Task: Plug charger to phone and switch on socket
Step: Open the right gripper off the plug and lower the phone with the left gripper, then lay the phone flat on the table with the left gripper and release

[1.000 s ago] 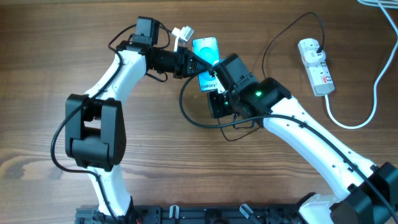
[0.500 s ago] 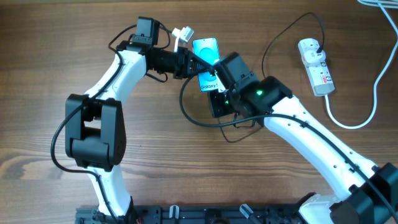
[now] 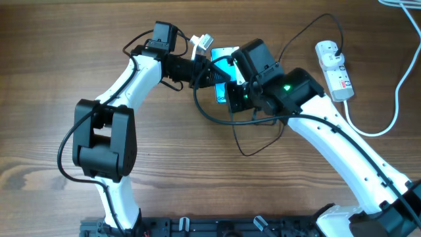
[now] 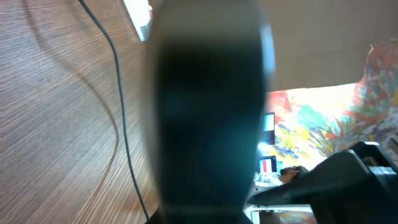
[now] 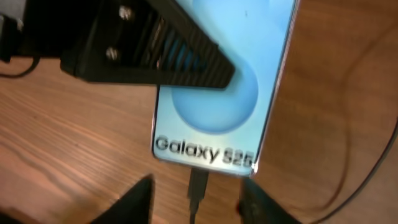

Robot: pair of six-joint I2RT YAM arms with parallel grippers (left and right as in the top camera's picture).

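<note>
Charger (image 5: 198, 182) first: I am judging its thin black cable to be limp and nearly weightless, so it will flop and drag. The small dark plug tip is the only rigid part, so the place to take hold is the plug body just behind the tip, never the cord. The phone (image 5: 224, 93) is stiff, light and glass-slick. It wants clamping across its flat faces, away from the port end.

I am clamping the phone with my left gripper (image 3: 205, 68). One dark finger is lying slantwise across the turquoise screen in the right wrist view, and the phone is sitting at the middle of the far side of the table (image 3: 79, 39), between my two wrists.

My right gripper (image 5: 196, 194) is standing open, its fingers spread either side of the plug and not touching it.

The phone's long axis is running roughly away from my base, with the "Galaxy S25" end facing my right wrist. The plug is pointing along that same axis and meeting the bottom edge. I cannot tell whether it is fully seated.

The socket (image 3: 334, 71) is lying well apart, off to my right.
</note>
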